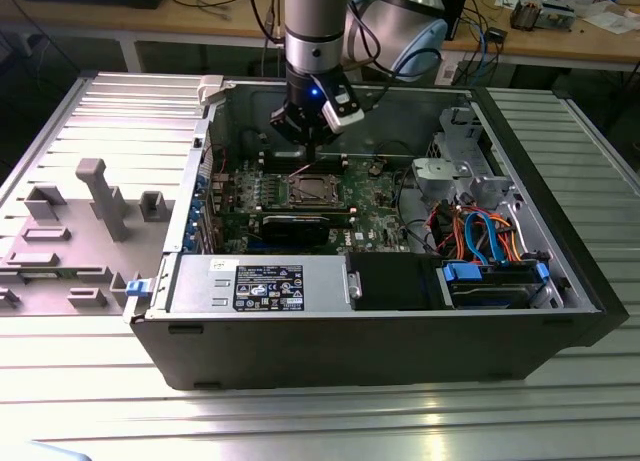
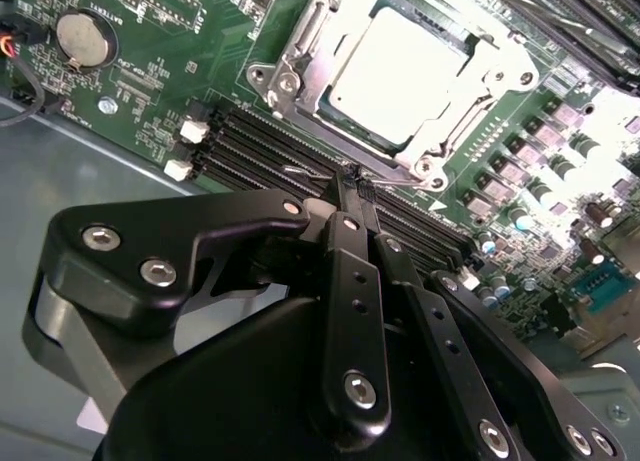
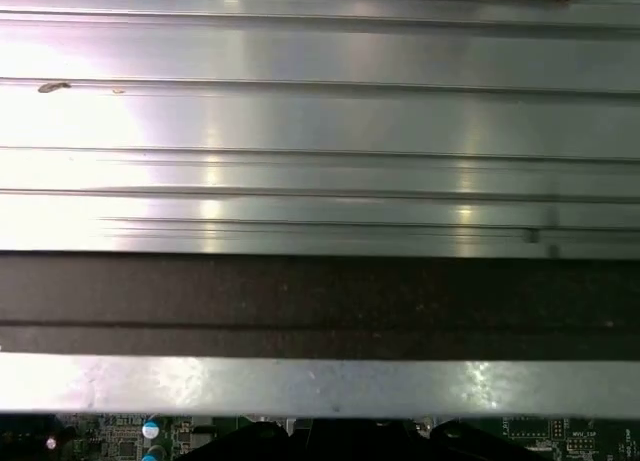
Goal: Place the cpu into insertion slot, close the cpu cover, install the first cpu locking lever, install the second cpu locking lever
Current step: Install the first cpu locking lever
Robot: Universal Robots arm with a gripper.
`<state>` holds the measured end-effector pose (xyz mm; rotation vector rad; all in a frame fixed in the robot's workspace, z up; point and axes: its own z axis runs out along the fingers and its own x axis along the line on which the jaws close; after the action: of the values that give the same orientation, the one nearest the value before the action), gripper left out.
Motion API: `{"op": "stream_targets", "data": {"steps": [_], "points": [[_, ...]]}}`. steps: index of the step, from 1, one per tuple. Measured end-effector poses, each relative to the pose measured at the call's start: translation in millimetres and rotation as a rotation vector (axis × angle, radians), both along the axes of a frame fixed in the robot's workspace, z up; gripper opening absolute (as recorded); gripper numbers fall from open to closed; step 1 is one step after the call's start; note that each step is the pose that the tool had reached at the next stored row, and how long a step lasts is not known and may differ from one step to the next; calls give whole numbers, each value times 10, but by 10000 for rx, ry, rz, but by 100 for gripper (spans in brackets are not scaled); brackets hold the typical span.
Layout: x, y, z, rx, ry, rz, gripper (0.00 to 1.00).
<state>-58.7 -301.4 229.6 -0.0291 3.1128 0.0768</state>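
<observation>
In the second wrist view the cpu (image 2: pixel 400 66), a silvery square chip, lies in the insertion slot (image 2: pixel 262 78) on the green board. The cpu cover (image 2: pixel 305 66), a thin metal frame, lies flat around it. A thin wire locking lever (image 2: pixel 310 170) runs along the slot's near edge. My gripper (image 2: pixel 352 181) is shut, its black fingertips together and touching that lever. In the exterior view the gripper (image 1: pixel 305 149) hangs inside the open computer case, just behind the insertion slot (image 1: pixel 312 189).
Long black memory slots (image 2: pixel 250 146) flank the socket; a coin battery (image 2: pixel 82 36) sits nearby. A black graphics card (image 1: pixel 295 228), power supply (image 1: pixel 262 284), drive cage (image 1: pixel 495 281) and cables (image 1: pixel 480 231) fill the case. Grey fixtures (image 1: pixel 100 196) stand at the exterior view's left.
</observation>
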Motion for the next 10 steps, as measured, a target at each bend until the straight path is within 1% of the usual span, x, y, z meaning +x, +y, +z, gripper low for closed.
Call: {"op": "stream_targets", "data": {"steps": [1,10], "points": [[16,0,-4,-1,2,0,11],[19,-4,-8,-1,3,-6,11]]}}
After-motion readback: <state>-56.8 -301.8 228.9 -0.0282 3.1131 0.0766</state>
